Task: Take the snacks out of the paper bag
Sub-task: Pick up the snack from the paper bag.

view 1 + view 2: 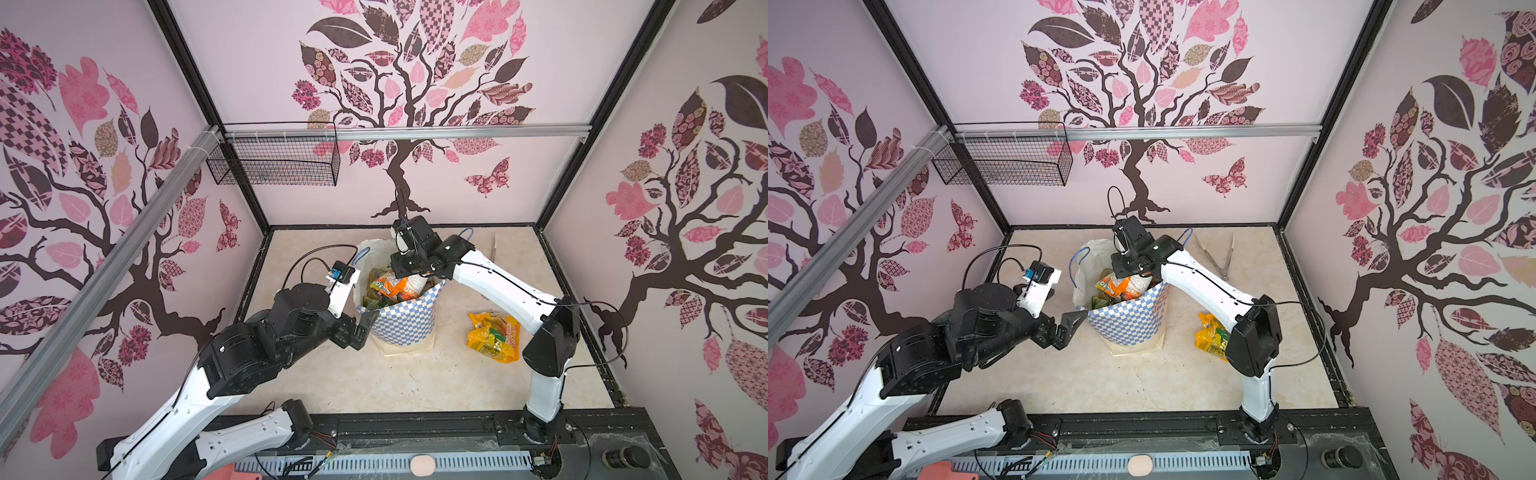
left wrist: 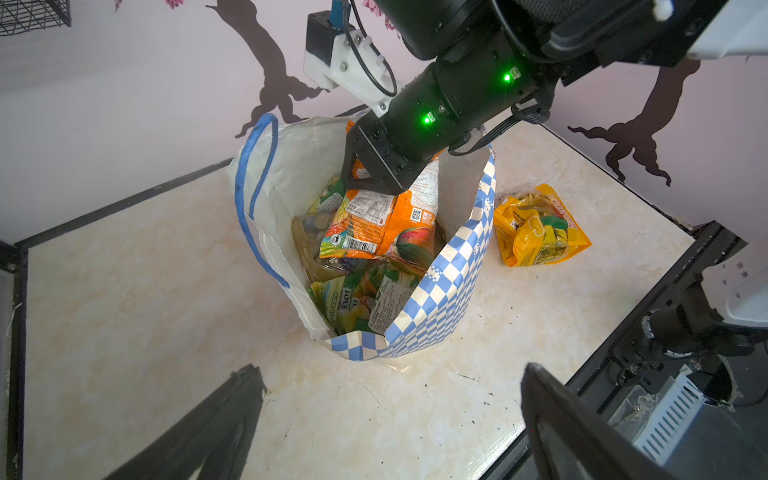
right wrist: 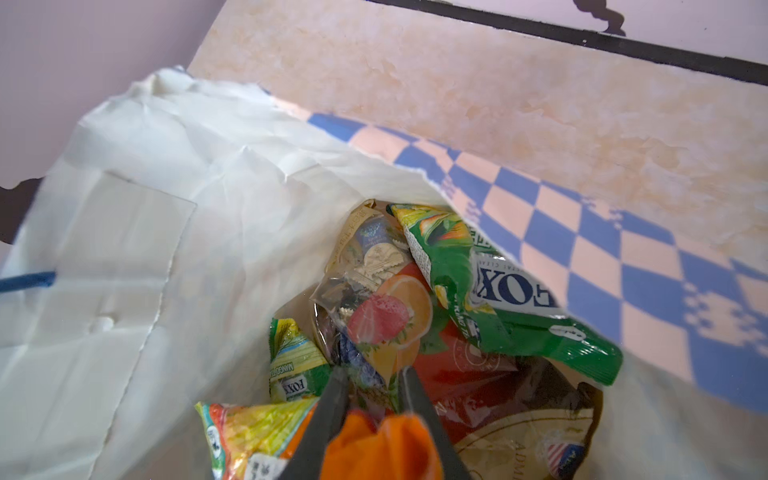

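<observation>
One orange packet (image 2: 386, 224), pinched at its top edge by the clenched right hand (image 3: 374, 386) in the mouth of the paper bag (image 2: 449, 282), should rise straight and slowly clear of the rim while the released left hand (image 1: 1069, 326) just beside the bag stays still.

We see the paper bag (image 1: 405, 328) standing in the middle of the worktop (image 1: 353, 382), with the snacks (image 3: 498, 299) piled inside. The right gripper (image 3: 372, 374) is over the bag's mouth, holding the top packet (image 2: 382, 224) above the pile. The left gripper (image 1: 361, 328) is just beside the bag's left side. A loose packet (image 1: 494, 336) lies on the worktop right of the bag. The tongs (image 1: 1219, 253) lie behind it, and the wire basket (image 1: 274, 162) hangs high at the back left.
</observation>
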